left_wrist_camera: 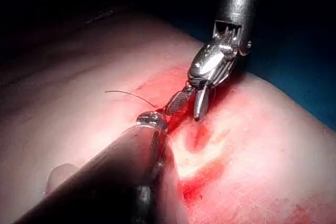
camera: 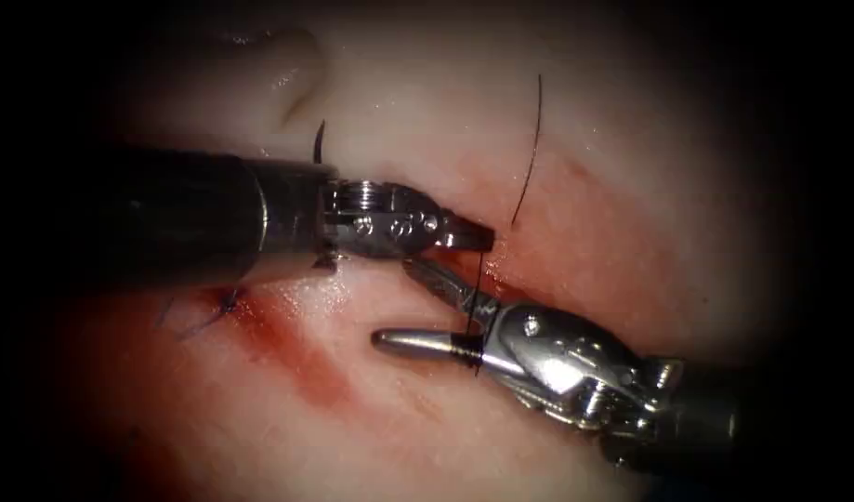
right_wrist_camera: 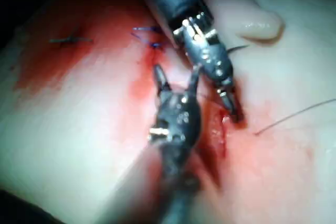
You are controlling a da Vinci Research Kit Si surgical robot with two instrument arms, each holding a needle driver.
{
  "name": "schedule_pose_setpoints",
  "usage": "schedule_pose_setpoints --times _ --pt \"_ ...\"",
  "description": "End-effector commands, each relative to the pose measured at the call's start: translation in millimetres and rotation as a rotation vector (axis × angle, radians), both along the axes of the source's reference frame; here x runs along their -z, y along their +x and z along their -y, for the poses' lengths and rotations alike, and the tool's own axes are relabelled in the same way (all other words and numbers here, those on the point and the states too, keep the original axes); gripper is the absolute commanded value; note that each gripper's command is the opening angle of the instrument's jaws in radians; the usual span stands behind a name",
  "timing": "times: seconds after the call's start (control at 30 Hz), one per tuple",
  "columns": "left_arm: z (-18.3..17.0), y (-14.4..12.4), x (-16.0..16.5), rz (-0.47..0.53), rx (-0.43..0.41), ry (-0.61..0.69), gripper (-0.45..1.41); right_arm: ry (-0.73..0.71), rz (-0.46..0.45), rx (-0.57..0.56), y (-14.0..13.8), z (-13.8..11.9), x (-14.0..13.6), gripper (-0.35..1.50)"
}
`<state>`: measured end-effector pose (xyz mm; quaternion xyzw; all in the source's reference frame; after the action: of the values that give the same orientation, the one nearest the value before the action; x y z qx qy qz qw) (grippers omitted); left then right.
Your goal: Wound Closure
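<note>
My left tool (camera: 476,238) reaches in from the left with its jaws shut on a dark thread (camera: 479,284). The thread drops straight down from that tip, beside the cut (camera: 506,270) in the tissue (camera: 427,112). My right tool (camera: 392,303) comes from the lower right with its jaws spread wide. The thread crosses between them near their hinge, and they hold nothing. The right wrist view shows the same: the right tool (right_wrist_camera: 176,72) open, the left tool (right_wrist_camera: 232,109) shut by the cut (right_wrist_camera: 218,137). The left wrist view has the right tool (left_wrist_camera: 190,107) open.
A loose thread end (camera: 532,153) lies on the tissue right of the cut. A finished blue stitch (camera: 224,300) sits far left under the left shaft, and the tip of the curved needle shows above it. Red fluid (camera: 306,367) streaks the tissue.
</note>
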<state>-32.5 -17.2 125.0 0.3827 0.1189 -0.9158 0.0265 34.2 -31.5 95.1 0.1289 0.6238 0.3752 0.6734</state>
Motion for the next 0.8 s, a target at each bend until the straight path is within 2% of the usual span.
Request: schedule_pose_setpoints --times 0.03,0.27,0.53,0.8 --pt "0.0 -0.7 -0.5 0.003 -0.003 0.001 -0.45 0.001 0.005 -0.02 0.1 -0.1 -0.3 0.62" --pt "1.0 -1.2 0.0 0.006 -0.01 0.007 -0.45 0.0 0.024 -0.075 -1.7 -0.4 -0.2 0.62" --pt "2.1 -1.2 1.0 0.019 -0.012 0.009 -0.45 -0.004 0.075 -0.15 -2.3 -0.7 -1.2 0.59" --pt "2.9 -0.6 2.1 0.027 -0.018 0.013 -0.45 0.021 0.121 -0.246 -4.6 -2.2 -2.5 0.54"
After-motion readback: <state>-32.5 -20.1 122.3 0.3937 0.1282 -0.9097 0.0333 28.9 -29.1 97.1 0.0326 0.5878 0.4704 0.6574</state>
